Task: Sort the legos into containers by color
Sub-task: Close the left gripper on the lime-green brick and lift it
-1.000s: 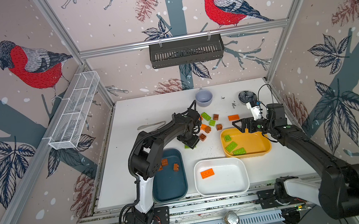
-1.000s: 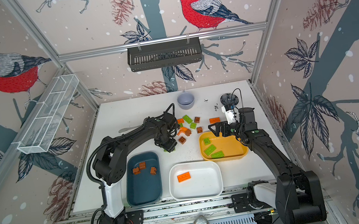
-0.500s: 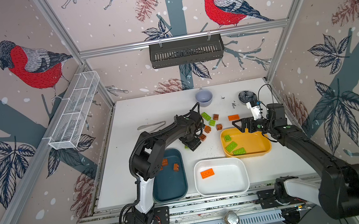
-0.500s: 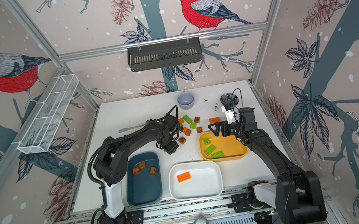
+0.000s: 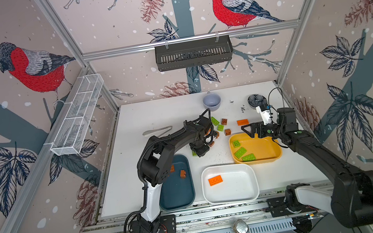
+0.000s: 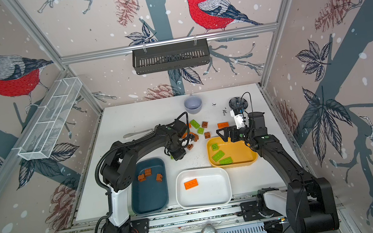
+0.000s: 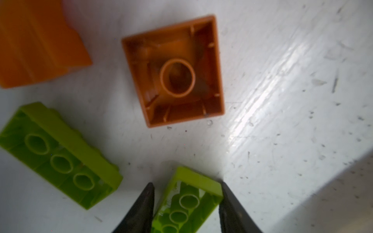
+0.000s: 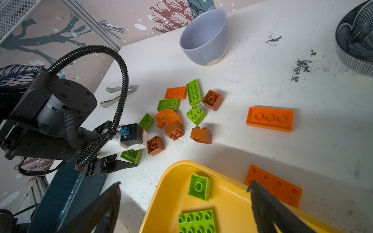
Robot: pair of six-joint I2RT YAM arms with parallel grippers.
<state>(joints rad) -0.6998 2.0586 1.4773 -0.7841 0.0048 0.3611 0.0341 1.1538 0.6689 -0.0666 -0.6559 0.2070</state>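
Observation:
My left gripper [image 7: 186, 188] is down at the table with its jaws part open around an upturned lime-green lego [image 7: 188, 201]. Beside it lie another green lego [image 7: 58, 155], a brown block [image 7: 175, 72] and the orange arch [image 7: 36, 44]. In both top views this gripper [image 5: 199, 150] is at the near edge of the loose pile [image 5: 219, 127]. My right gripper [image 8: 184, 183] hangs open over the far corner of the yellow tray [image 5: 269, 151], which holds green legos [image 5: 240, 152]. The teal tray [image 5: 179, 193] holds brown blocks [image 5: 183, 173]. The white tray [image 5: 241, 189] holds an orange plate [image 5: 215, 180].
A lavender cup [image 5: 212, 101] and a dark round bowl [image 5: 256, 100] stand at the back. Metal tongs [image 5: 157, 131] lie left of the pile. An orange plate [image 5: 242, 122] lies behind the yellow tray. Baskets hang on the left wall [image 5: 78, 118] and back wall [image 5: 193, 53].
My left gripper has shifted slightly toward the front edge of the pile and narrowed its jaws around the green lego. The right arm has not moved.

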